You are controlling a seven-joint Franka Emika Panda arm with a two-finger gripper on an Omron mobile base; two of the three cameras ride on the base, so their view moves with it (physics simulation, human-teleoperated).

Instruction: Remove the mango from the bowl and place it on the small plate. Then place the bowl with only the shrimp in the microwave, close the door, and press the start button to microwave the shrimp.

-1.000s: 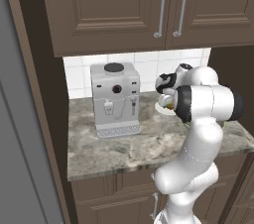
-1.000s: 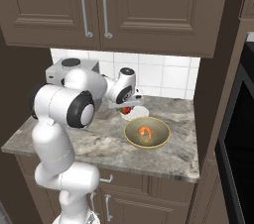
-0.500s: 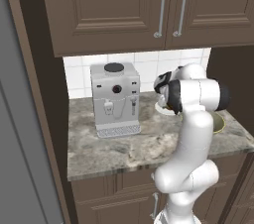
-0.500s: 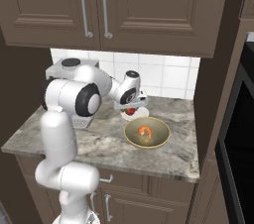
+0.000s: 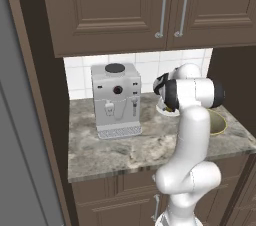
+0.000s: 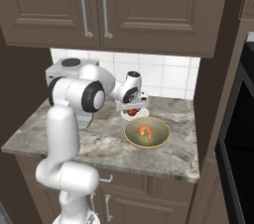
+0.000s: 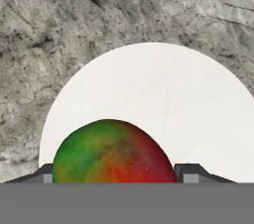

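Microwave (image 6: 238, 134) untouched at 3 o'clock of counter (image 6: 89, 139); loading, door, start all left. Bowl (image 6: 147, 133) on counter, shrimp (image 6: 144, 131) alone inside. Small plate (image 7: 163, 109) under end effector (image 7: 115, 171), 11 o'clock of bowl. Mango (image 7: 111, 153) between fingers, apparently gripped, release pending.
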